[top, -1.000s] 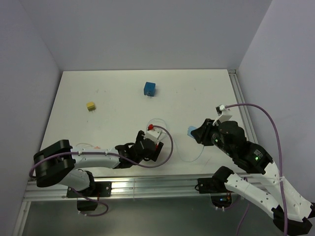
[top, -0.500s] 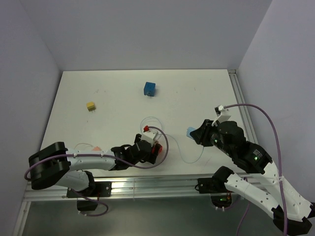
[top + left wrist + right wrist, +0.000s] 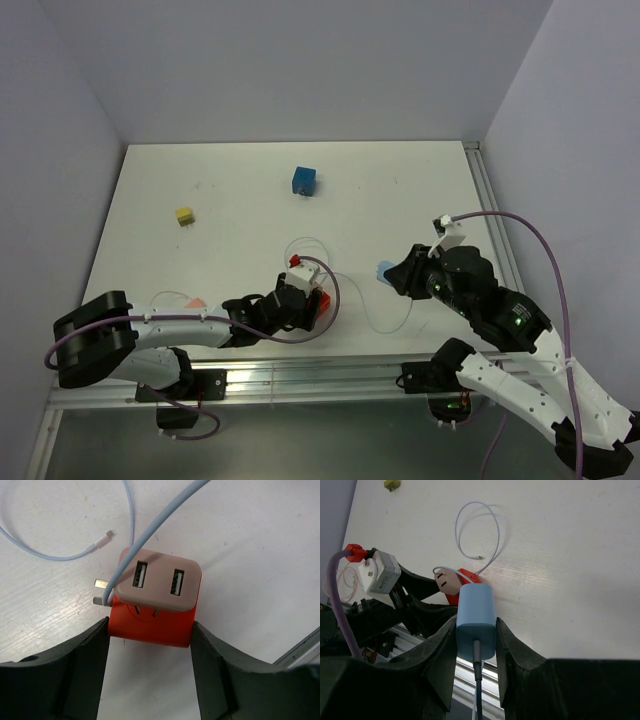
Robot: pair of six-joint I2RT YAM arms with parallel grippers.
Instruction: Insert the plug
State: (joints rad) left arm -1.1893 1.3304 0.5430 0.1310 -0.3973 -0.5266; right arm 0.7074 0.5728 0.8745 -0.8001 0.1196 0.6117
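A red socket block [image 3: 167,627] lies on the white table with a beige two-port USB charger [image 3: 159,580] seated on it. My left gripper [image 3: 150,632] has both fingers pressed against the block's sides. In the top view the block [image 3: 321,301] sits at the left gripper [image 3: 308,302], near the front edge. The light blue plug [image 3: 476,611], its dark cable running back from it, is clamped in my right gripper [image 3: 476,625] and hangs above the table to the right of the block. From above, the plug [image 3: 381,270] pokes out of the right gripper [image 3: 390,273].
A thin pale cable [image 3: 131,510] loops over the charger, its loose connector [image 3: 104,536] on the table. A blue cube [image 3: 304,181] and a small yellow block [image 3: 184,215] lie farther back. A pink scrap [image 3: 196,301] is near the left arm. A metal rail [image 3: 495,215] edges the right side.
The left gripper has shifted a little left and its jaws have narrowed onto the red block. The right gripper has drifted slightly left with the blue plug.
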